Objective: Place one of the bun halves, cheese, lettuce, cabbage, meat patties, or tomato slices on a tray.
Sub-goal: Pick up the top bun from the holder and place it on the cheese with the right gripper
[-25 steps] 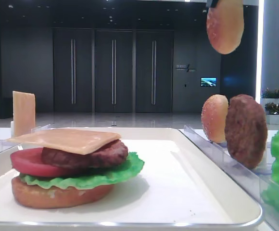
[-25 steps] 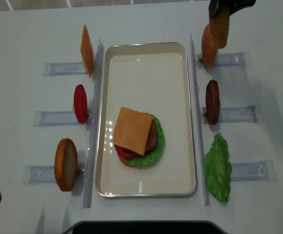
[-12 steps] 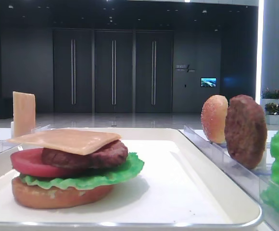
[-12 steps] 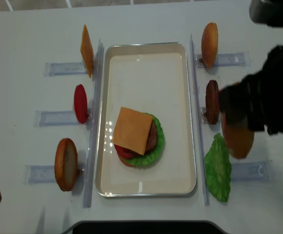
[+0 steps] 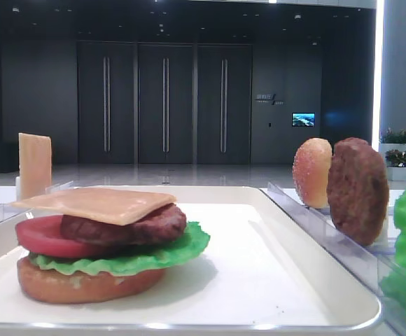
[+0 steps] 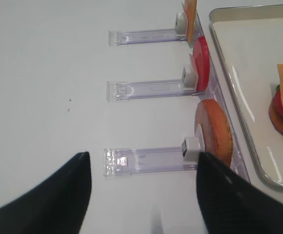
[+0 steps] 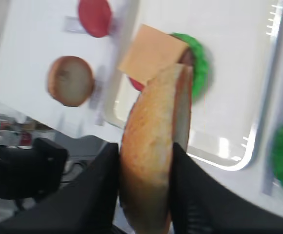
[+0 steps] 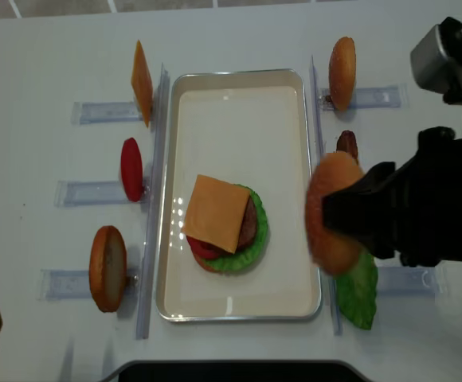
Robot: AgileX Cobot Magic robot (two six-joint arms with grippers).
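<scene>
My right gripper (image 8: 350,216) is shut on a golden-brown domed bun half (image 8: 330,211), held on edge in the air over the white tray's (image 8: 239,312) right rim. In the right wrist view the bun half (image 7: 153,141) fills the space between the black fingers (image 7: 100,175). On the tray stands a stack: flat bun, lettuce (image 8: 256,245), tomato, meat patty and a cheese slice (image 8: 215,212) on top. My left gripper (image 6: 142,158) hangs open and holds nothing, in front and to the left of the clear rack that holds another bun half (image 6: 213,131).
Clear racks flank the tray. On the left stand a cheese slice (image 8: 142,82), a tomato slice (image 8: 131,169) and a bun half (image 8: 107,267). On the right are a bun half (image 8: 342,61), a partly hidden meat patty (image 8: 347,143) and a loose lettuce leaf (image 8: 357,293).
The right gripper has carried the bun half from above the back right rack down and left, to the tray's right rim. The stack and the left gripper have not moved.
</scene>
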